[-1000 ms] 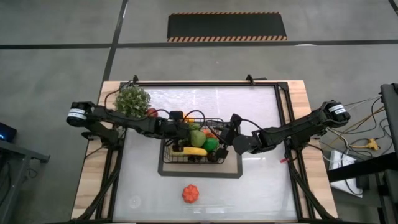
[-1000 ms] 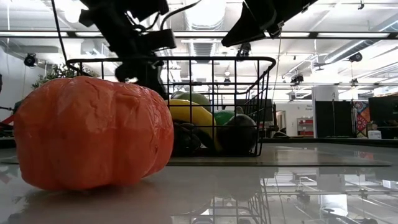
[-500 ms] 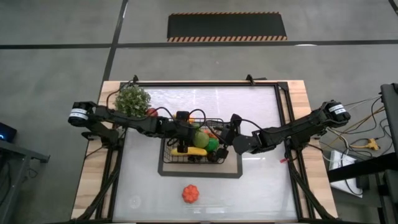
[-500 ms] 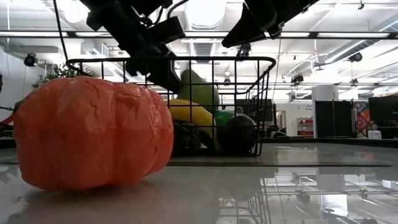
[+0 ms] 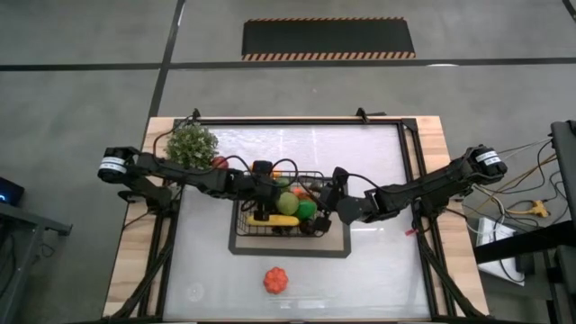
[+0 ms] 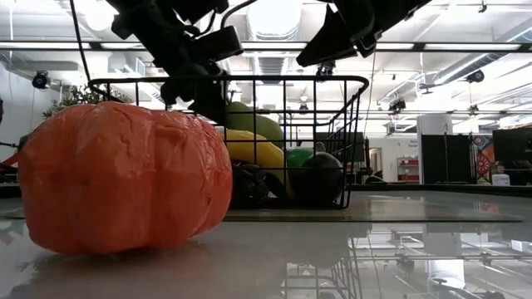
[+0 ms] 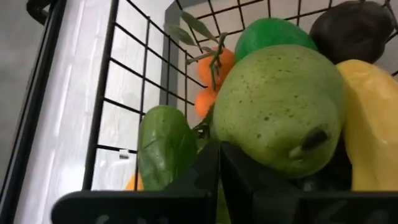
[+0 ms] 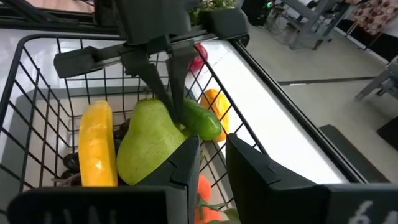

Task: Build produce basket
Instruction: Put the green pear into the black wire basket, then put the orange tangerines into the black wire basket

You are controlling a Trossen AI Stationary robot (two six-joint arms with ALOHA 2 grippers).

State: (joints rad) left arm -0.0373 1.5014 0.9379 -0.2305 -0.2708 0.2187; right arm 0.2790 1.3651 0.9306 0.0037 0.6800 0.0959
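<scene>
The orange pumpkin (image 5: 276,280) sits alone on the white surface (image 5: 378,270), well in front of the basket (image 5: 317,229). It looks light and crinkly, maybe a bit soft. It is round and squat, so it has no real long side. A grip across its middle seems best.

Inside the basket lies the banana (image 8: 96,151), long and smooth, with its length running from side to side of the basket. It may slip if held at the end. The pear (image 7: 278,109) lies tipped over just beside it, looking hard and smooth.

The left pincer (image 8: 166,79) reaches down into the basket, its fingers close together, at the pear and a green cucumber (image 7: 166,154). I cannot tell if it grips anything. The right pincer (image 8: 211,158) hangs at the basket's right side, a little open and empty.
</scene>
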